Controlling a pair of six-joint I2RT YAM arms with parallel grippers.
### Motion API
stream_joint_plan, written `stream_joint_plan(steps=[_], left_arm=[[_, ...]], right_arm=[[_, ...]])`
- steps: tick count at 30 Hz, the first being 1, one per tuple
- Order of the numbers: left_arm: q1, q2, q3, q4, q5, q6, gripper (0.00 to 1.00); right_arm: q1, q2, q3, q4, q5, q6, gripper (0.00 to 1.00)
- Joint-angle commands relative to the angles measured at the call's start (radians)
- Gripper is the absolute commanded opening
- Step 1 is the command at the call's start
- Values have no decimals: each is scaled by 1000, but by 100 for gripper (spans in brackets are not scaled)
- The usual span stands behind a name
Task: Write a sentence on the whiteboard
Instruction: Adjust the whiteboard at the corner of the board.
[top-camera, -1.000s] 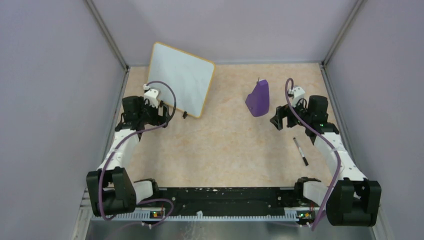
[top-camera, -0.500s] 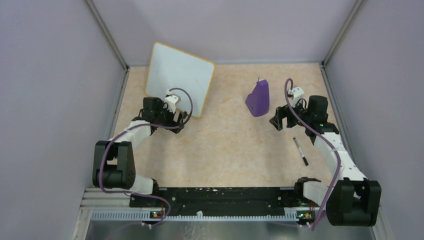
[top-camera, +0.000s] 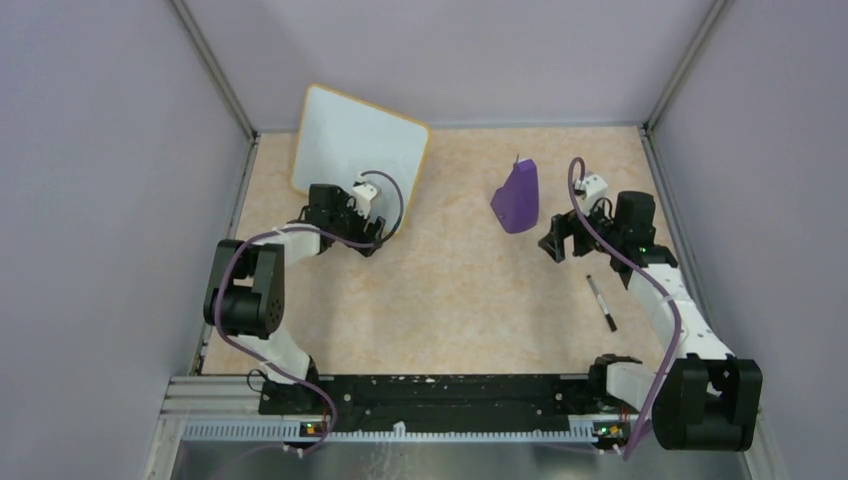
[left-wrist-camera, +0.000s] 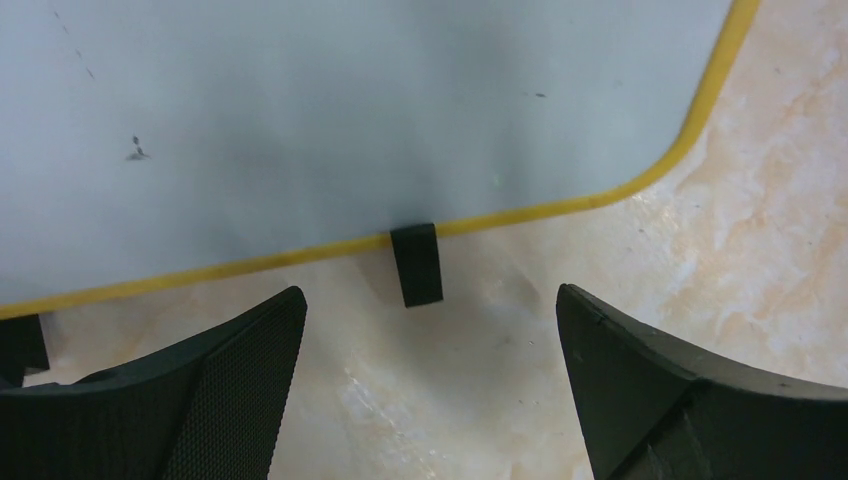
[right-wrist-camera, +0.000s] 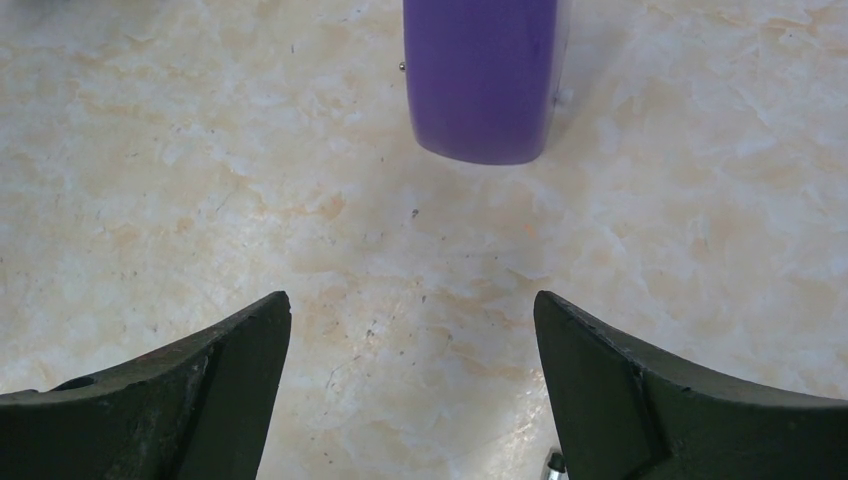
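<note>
A top view shows a beige, marbled table (top-camera: 450, 290) inside pale walls, with two arms reaching out from its near edge.

The whiteboard (top-camera: 360, 150) stands propped up at the far left corner of the table, its orange-tan rim turned at a slant to the walls. Its white face carries only a few small dark specks (left-wrist-camera: 135, 152), seen in the left wrist view. A black clip foot (left-wrist-camera: 416, 264) holds its lower edge on the table.

The left gripper (top-camera: 375, 235) hovers just in front of that lower edge, close to the board's lower right corner. Its jaws are spread wide and grasp nothing. In its own view the left gripper (left-wrist-camera: 428, 345) frames the clip foot without touching it.

The right gripper (top-camera: 553, 240) sits near the right edge of the table, jaws likewise released and empty. It faces a purple wedge block (top-camera: 517, 198), which stands apart from it, nearer the far edge.

A thin black marker pen (top-camera: 601, 302) lies flat on the table beside the right arm, nearer the near edge than the gripper. A small dark tip at the bottom of the right wrist view may be this pen, though it is too small to be sure.
</note>
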Motion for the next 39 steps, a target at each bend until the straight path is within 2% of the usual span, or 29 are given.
stream_joint_plan(steps=[1,15,22,27,30,33,36,39], left_arm=[[-18,36,64,58,-19,33,99],[-253,61,122,42,-36,-2,99],[-384,193,285,41,-27,-73,99],[-434,284,416,21,11,-131,99],[-436,226,425,2,56,-181,99],[-418,86,384,-49,6,-221,99],[-338,-45,318,-102,-18,-259,99],[-206,-155,273,-149,-25,-345,99]], right_arm=[[9,-3,21,9,-23,-20,88],[9,2,29,9,-28,-4,89],[9,6,27,17,-28,6,89],[9,1,17,40,-21,24,89],[9,-3,22,70,-23,65,87],[81,-3,27,116,45,128,84],[146,1,32,162,113,197,82],[212,20,48,207,172,270,78]])
